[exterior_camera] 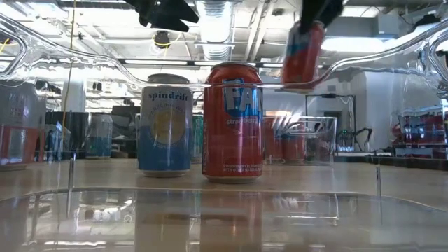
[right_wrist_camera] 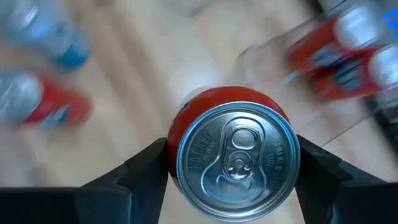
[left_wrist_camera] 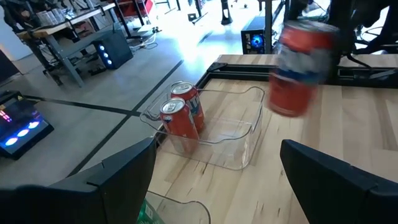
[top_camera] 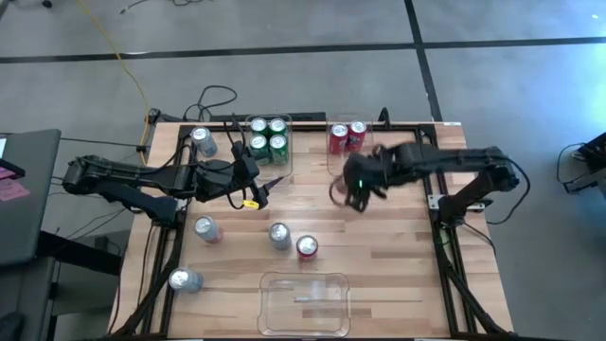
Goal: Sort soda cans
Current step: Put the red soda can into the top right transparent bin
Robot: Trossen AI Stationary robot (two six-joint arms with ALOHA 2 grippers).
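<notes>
From above, the right gripper (top_camera: 352,189) pinches a red can (top_camera: 342,192) near the tabletop's (top_camera: 398,256) middle. Four green cans (top_camera: 268,136) fill one clear bin (top_camera: 287,161) at the far edge; two red cans (top_camera: 347,135) sit in another. One red and four silver cans stand loose.

At table height, the lifted can (exterior_camera: 303,54) hangs tilted above a standing red can (exterior_camera: 233,122).

The left gripper's (left_wrist_camera: 214,180) fingers are spread, empty.

The right wrist shows fingers (right_wrist_camera: 144,171) clamping the can's (right_wrist_camera: 233,155) silver top.

Sharp red can (left_wrist_camera: 301,67); cans (right_wrist_camera: 38,74) behind smeared.
</notes>
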